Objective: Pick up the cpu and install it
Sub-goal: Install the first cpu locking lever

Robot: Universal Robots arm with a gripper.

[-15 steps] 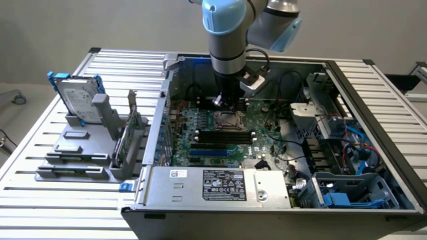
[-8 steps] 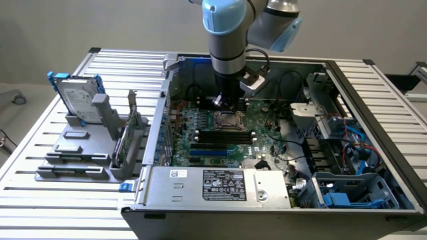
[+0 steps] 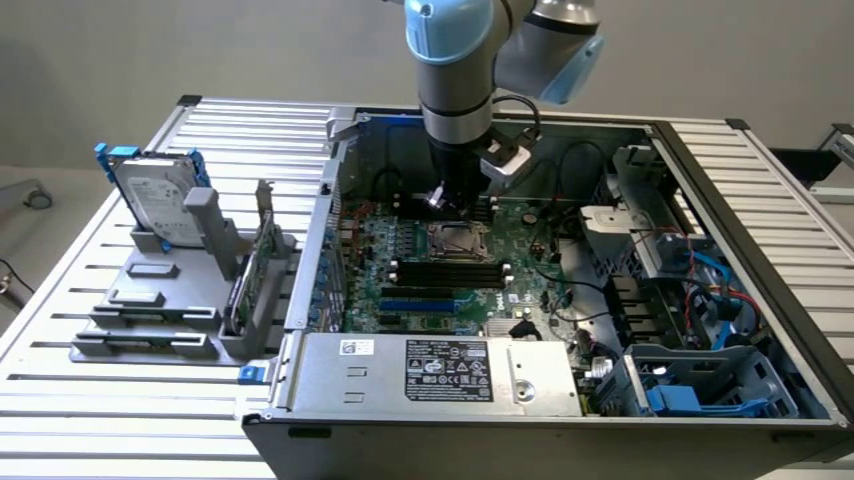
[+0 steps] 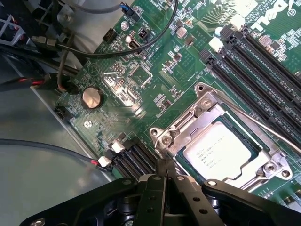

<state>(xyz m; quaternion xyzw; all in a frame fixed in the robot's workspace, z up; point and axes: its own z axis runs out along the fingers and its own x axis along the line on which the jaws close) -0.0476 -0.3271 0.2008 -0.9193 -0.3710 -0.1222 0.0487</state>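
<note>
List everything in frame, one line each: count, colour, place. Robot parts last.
computer case: one, dark grey, open on the slatted table.
motherboard: one, green, inside the case.
cpu: one, silver top, seated in the socket.
socket: one, silver metal frame, on the motherboard.
coin cell: one, silver, on the motherboard.
hard drive: one, silver with blue brackets, in the grey rack at the exterior view's left.
table: one, silver slats.
arm: one, grey and light blue, above the case.
gripper: one, black, jaws shut, empty, beside the socket.

Grey-and-pale-blue jointed robot arm (image 3: 461,60) is reaching straight down from the top centre of the exterior view. Black two-fingered gripper (image 4: 165,175) is pointing downward, fingers pressed together, gripping nothing.
</note>
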